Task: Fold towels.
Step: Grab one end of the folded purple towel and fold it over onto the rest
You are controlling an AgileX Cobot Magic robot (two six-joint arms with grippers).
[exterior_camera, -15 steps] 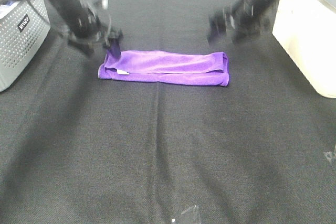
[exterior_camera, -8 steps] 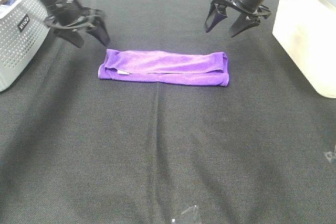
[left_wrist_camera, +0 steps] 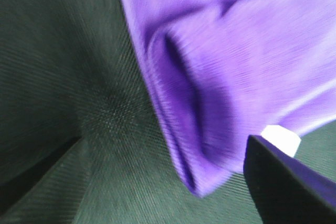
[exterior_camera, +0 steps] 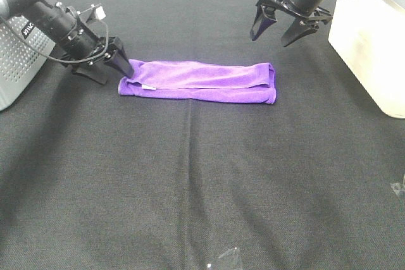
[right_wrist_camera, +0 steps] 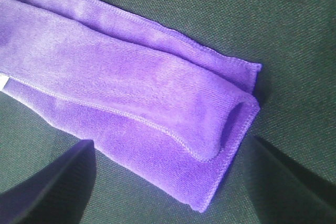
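The purple towel (exterior_camera: 197, 81) lies folded into a long strip on the black tabletop, with a small white tag (exterior_camera: 147, 86) near its left end. My left gripper (exterior_camera: 112, 71) is open and low at the towel's left end, one finger close to the edge. The left wrist view shows that end (left_wrist_camera: 226, 66), the tag (left_wrist_camera: 281, 139) and one dark finger (left_wrist_camera: 286, 192) over the towel. My right gripper (exterior_camera: 274, 33) is open and empty, raised behind the towel's right end. The right wrist view shows that end (right_wrist_camera: 131, 87) between its fingers (right_wrist_camera: 47, 192).
A grey perforated basket (exterior_camera: 19, 52) stands at the left edge, just behind my left arm. A cream box (exterior_camera: 370, 42) stands at the right edge beside my right arm. A small clear piece (exterior_camera: 228, 259) lies at the front edge of the black cloth.
My left gripper has come down to the towel's left end. My right gripper rose from near the towel a second ago and now holds still. The towel has not moved.
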